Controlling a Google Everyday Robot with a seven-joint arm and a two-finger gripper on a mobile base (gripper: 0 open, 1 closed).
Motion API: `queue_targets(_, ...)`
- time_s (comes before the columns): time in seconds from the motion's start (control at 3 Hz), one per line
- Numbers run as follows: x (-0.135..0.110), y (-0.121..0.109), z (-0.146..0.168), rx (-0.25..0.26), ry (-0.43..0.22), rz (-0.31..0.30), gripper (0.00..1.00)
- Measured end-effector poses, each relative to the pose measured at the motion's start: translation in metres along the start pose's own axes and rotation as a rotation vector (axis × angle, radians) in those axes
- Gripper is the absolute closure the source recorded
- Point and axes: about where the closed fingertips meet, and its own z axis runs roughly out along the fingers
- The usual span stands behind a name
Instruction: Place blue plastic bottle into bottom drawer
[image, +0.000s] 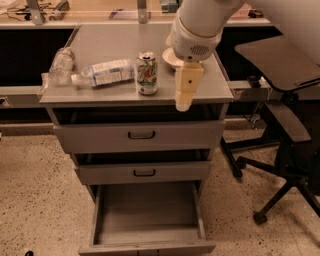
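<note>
soda can (146, 73): upright, cabinet top (120, 42), front middle
wrinkled bottle (61, 65): left edge
plate (171, 58): partly behind gripper (183, 103)
chair (285, 125): far right
</note>
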Motion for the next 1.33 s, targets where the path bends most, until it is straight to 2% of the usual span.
queue_targets(0.33,-0.037,-0.044,0.016,0.026,-0.062,-0.047,0.0)
queue_targets(0.67,-0.074,-0.075,0.032,0.027,-0.123,-0.092,0.0)
queue_targets(1.0,-0.107,-0.092,0.055,-0.008,-0.173,-0.112,0.0)
queue_targets(1.33,-0.126,-0.099,0.09,-0.06,-0.217,-0.12,0.0)
